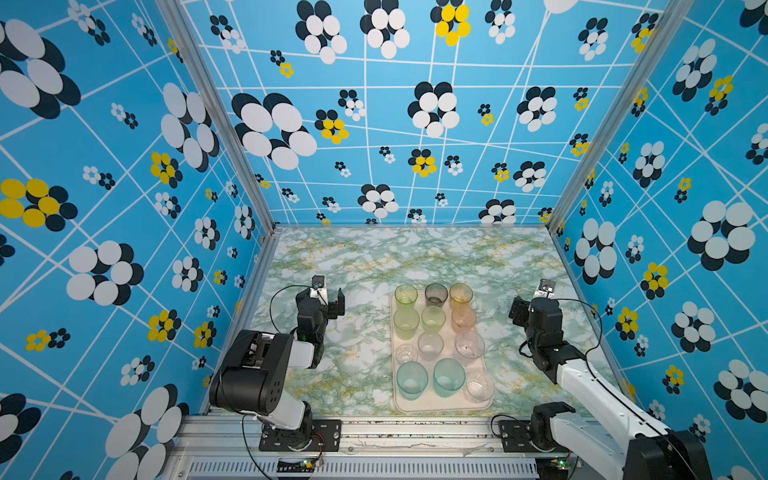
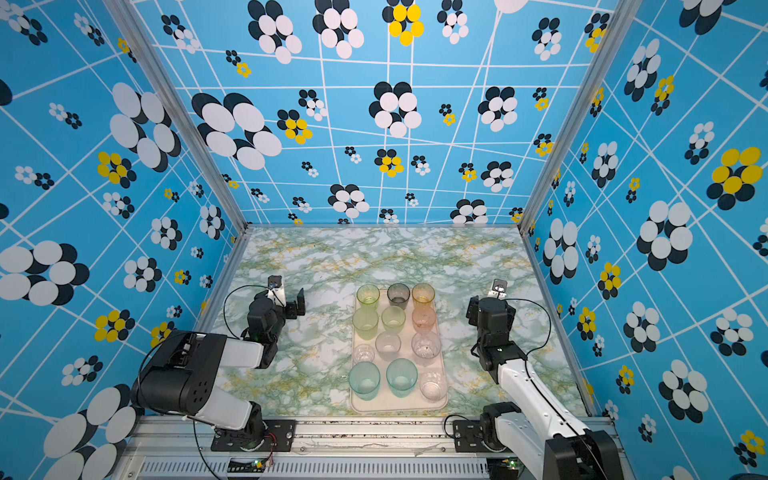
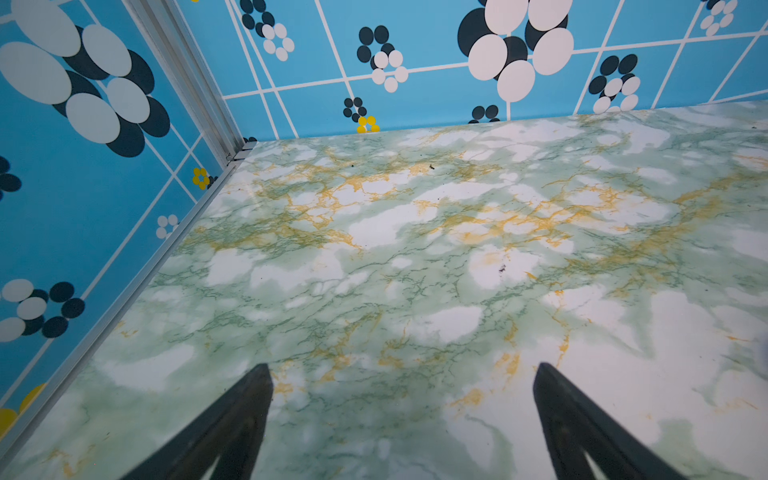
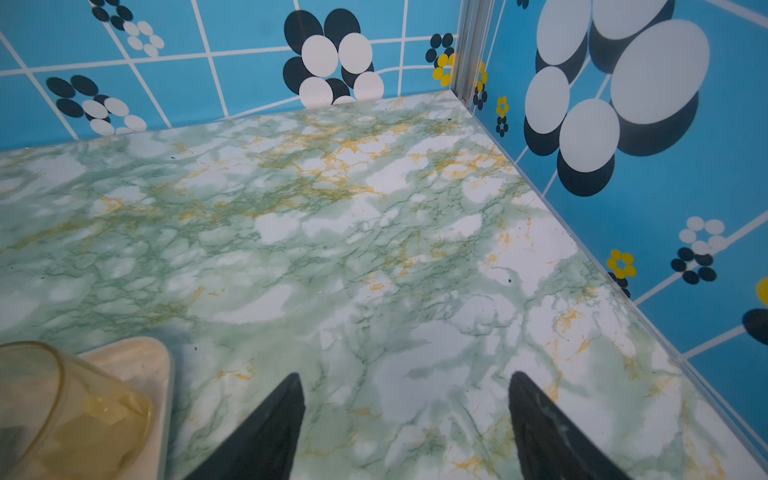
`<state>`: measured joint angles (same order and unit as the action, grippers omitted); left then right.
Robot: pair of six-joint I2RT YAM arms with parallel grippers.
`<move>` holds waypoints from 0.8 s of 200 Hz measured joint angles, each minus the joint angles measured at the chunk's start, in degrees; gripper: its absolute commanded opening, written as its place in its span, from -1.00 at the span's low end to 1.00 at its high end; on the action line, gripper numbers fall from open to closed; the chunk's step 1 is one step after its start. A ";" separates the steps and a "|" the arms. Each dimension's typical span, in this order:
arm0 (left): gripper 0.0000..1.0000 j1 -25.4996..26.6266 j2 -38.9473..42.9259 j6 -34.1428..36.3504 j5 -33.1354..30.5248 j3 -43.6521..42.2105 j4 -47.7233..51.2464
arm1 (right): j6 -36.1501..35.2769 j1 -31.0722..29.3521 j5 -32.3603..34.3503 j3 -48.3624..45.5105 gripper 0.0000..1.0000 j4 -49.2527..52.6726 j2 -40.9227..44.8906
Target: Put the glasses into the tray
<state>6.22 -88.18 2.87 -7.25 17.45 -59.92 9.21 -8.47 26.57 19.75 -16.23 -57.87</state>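
As far as both top views show, every one of the glasses (image 1: 430, 345) stands upright inside the tray (image 1: 440, 406). The tray lies on the bench (image 1: 353, 257), right of centre in the lower half of the frame, long side running away from the camera. Count is twelve, four rows of three. Far row: light green glass (image 1: 406, 295), grey glass (image 1: 436, 294), amber glass (image 1: 461, 295). Next row: two more green ones and a pink glass (image 1: 464, 319). Third row: three clear or near-clear ones, the left one smallest. Near row: teal glasses (image 1: 412, 379), two side by side, then a clear glass (image 1: 479, 386) at the tray's lower right corner, close to the rim. They are packed tight; some look like they touch, can't confirm. Left gripper (image 3: 401, 370) sits over bare bench left of the tray, well apart from it, jaws spread wide, nothing between them. Right gripper (image 4: 405, 376) is right of the tray near its far end, jaws also apart, nothing held, only bench between the fingers. Right wrist view catches the amber glass on the tray's rounded corner, off to one side of the gripper, clear of its fingers.
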 measured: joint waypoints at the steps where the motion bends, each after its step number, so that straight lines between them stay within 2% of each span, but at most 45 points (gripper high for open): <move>1: 0.98 0.00 0.00 0.00 0.00 0.00 -0.02 | -0.07 0.00 0.02 -0.07 0.63 -0.31 -0.17; 76: 0.98 0.00 0.00 -0.02 0.02 0.00 -0.09 | -6.10 0.04 0.35 -1.40 0.70 -27.10 -20.00; 137: 0.98 0.00 0.00 0.00 0.02 0.00 -0.09 | -9.46 0.37 -3.96 -0.61 0.71 -34.75 -28.02; 160: 0.98 -0.04 0.00 0.00 0.04 0.00 -0.09 | -8.74 4.98 -9.86 0.81 0.83 -35.32 -30.32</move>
<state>6.17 -88.18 2.87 -7.20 17.45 -60.01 0.47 -3.49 16.71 20.56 -51.55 -88.18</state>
